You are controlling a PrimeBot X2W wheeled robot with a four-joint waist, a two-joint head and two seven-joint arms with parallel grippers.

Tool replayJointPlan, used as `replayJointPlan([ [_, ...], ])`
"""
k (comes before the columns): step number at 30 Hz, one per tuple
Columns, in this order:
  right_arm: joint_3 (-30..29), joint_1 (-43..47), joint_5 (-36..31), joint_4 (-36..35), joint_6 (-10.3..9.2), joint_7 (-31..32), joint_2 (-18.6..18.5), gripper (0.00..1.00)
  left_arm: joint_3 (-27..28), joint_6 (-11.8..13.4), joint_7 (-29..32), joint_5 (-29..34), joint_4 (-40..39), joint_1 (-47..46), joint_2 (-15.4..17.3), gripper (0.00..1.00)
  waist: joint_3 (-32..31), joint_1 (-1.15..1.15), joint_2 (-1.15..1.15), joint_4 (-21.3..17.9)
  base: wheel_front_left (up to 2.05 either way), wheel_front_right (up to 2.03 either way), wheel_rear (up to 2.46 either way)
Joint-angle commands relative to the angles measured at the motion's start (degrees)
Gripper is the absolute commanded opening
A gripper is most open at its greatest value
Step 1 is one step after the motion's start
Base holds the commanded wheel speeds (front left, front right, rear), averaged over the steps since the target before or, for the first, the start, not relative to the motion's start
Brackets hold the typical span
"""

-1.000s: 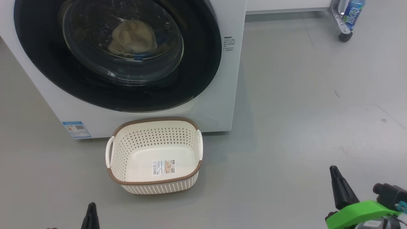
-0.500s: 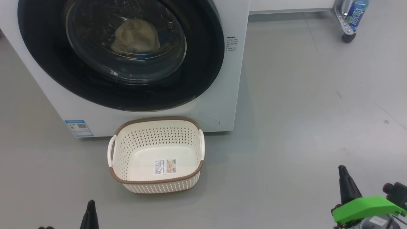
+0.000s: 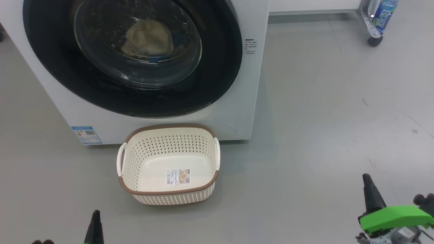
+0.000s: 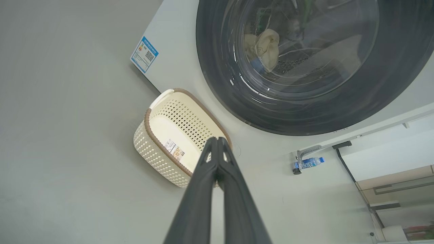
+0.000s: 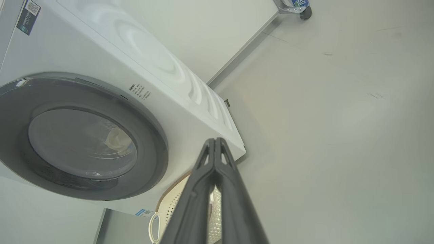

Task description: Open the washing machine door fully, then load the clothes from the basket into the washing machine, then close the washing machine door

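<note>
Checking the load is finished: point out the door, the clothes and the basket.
door (image 3: pixel 222 57), head view, right side of its black rim.
clothes (image 3: pixel 149 37), head view, middle of the cream bundle.
basket (image 3: pixel 169 199), head view, near perforated wall.

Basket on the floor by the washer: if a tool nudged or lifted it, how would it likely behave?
The basket looks empty, with thin perforated plastic walls, so it is probably light and would slide on the smooth floor if nudged. Wide and low, it seems unlikely to tip.
</note>
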Motion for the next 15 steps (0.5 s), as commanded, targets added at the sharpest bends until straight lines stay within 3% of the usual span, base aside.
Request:
replayJointPlan([
  [1, -0.01, -3.51, 1.63, -1.85, -0.09, 0.46, -0.52, 0.00, 1.36, 0.00, 0.28, -1.48, -1.92, -3.07, 0.94, 0.00, 0.00, 0.00, 0.00, 0.06, 0.00, 0.00, 0.00],
  [15, -0.56, -4.61, 10.71, -1.85, -0.11, 2.86, -0.52, 0.00, 2.14, 0.00, 2.63, -9.65, -1.98, -4.43, 1.07, 0.00, 0.04, 0.00, 0.00, 0.65, 0.00, 0.00, 0.00],
])
